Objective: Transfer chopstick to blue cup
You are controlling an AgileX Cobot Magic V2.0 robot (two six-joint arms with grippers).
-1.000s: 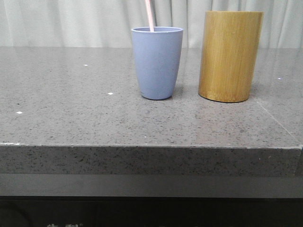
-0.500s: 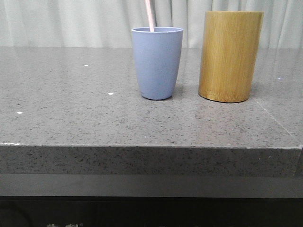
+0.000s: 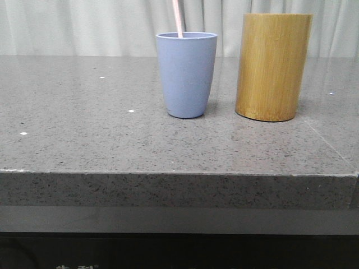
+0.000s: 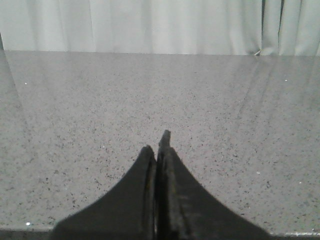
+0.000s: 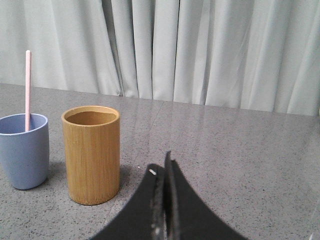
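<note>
Pale curtains (image 3: pixel 84 28) hung behind a grey speckled bench (image 3: pixel 112 145), and we saw nothing else in the room. On the bench stood a bamboo cylinder (image 3: pixel 273 67), the tallest thing there, and just beside it, on its left in the front view, the blue cup (image 3: pixel 186 74), the two close but apart. We found the chopstick (image 3: pixel 178 18) already standing in the blue cup, leaning a little and rising well above the rim. We judged the transfer done, with at most a retreat of the arms left.

Our right pincer (image 5: pixel 165 172) was pressed closed on nothing, well apart from the cup and chopstick, with the bamboo cylinder between. Our left pincer (image 4: pixel 159 150) was likewise closed and empty over bare bench.
</note>
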